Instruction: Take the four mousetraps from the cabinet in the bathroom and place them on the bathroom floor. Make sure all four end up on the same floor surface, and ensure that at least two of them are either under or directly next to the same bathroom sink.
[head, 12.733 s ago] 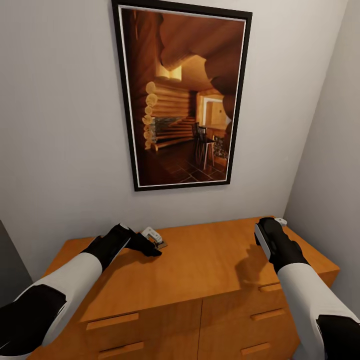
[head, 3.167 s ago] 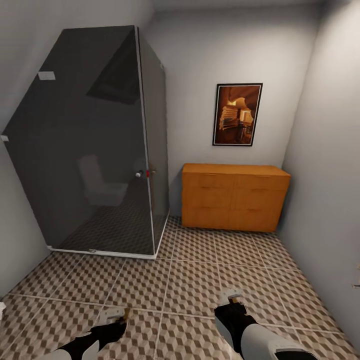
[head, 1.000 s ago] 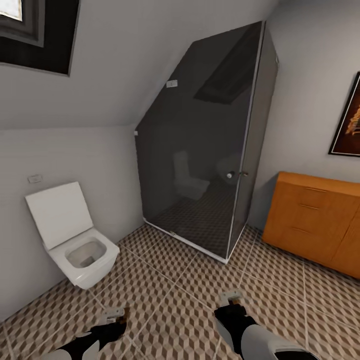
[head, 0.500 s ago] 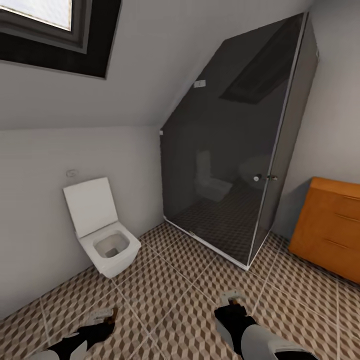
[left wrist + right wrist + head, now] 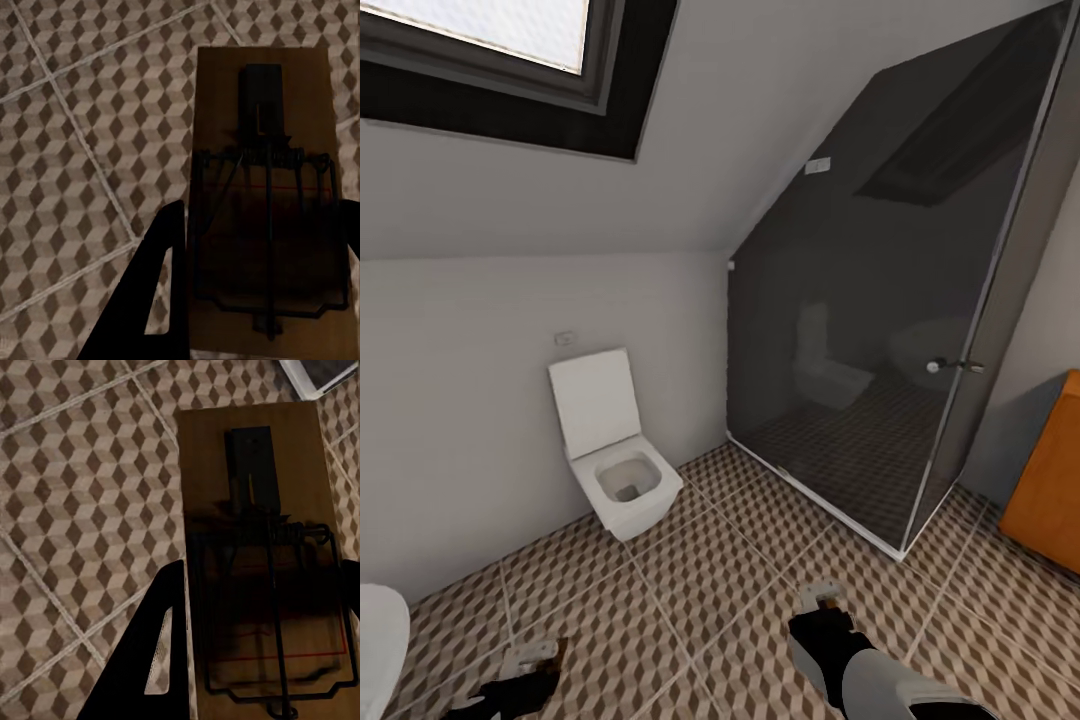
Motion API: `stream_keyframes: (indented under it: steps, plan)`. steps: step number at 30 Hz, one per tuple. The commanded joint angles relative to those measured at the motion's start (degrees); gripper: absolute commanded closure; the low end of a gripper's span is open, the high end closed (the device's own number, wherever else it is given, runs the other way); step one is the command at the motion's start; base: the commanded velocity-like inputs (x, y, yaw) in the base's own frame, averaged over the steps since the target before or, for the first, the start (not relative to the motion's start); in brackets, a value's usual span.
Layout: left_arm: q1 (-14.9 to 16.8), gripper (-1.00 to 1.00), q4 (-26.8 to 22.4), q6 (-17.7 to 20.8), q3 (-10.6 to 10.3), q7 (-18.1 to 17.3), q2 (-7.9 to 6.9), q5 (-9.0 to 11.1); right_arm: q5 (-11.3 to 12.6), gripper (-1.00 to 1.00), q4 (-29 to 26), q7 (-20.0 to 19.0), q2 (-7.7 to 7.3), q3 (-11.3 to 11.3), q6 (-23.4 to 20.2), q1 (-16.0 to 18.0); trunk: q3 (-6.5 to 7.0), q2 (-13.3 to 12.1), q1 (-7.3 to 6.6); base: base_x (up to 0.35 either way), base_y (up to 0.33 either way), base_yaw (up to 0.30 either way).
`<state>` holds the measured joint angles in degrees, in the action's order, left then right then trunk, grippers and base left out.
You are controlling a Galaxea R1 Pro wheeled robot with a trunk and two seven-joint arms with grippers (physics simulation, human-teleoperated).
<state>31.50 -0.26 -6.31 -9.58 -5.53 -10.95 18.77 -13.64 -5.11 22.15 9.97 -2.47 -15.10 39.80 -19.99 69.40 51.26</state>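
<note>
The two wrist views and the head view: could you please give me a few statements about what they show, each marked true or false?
1. Each gripper holds a mousetrap. True: the left gripper is shut on the left mousetrap, the right gripper on the right mousetrap.
2. The toilet lid is closed. False: the toilet has its lid raised.
3. The cabinet stands at the head view's left. False: the cabinet shows at its right edge.
4. The shower enclosure has dark glass. True.
5. A mousetrap lies on the bathroom floor. False: none can be seen lying there.
</note>
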Motion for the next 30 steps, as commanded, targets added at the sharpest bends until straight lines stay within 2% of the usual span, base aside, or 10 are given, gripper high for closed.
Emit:
stream_keyframes:
  steps: [1, 6, 14, 20, 30]
  plan:
    - [0.0, 1.00, 0.1, -1.1, -0.5, -0.1, -0.30, 1.2, -0.5, 1.00, -0.1, 0.0, 0.02, -0.3, -0.5, 0.0, -0.07, 0.0, 0.00, 0.000, 0.000, 0.300]
    - [-0.2, 1.00, 0.1, -2.5, -0.5, -0.1, -0.78, 2.9, -0.5, 1.00, -0.1, 0.0, 0.02, -0.3, -0.5, 0.0, -0.07, 0.0, 0.00, 0.000, 0.000, 0.300]
    - [-0.2, 1.00, 0.1, -3.0, -0.5, -0.2, -0.38, 3.4, -0.5, 1.00, -0.2, 0.1, 0.02, -0.3, -0.5, 0.0, -0.07, 0.0, 0.00, 0.000, 0.000, 0.266]
    - [-0.2, 1.00, 0.1, -2.6, -0.5, 0.2, 0.68, 3.3, -0.5, 1.00, -0.2, 0.1, 0.02, -0.3, -0.5, 0.0, -0.07, 0.0, 0.00, 0.033, -0.003, 0.048]
    - [-0.2, 1.00, 0.0, -2.1, -0.5, -0.1, 1.02, 3.2, -0.6, 1.00, -0.2, 0.2, 0.02, -0.3, -0.5, 0.0, -0.07, 0.0, 0.00, 0.289, -0.105, 0.002]
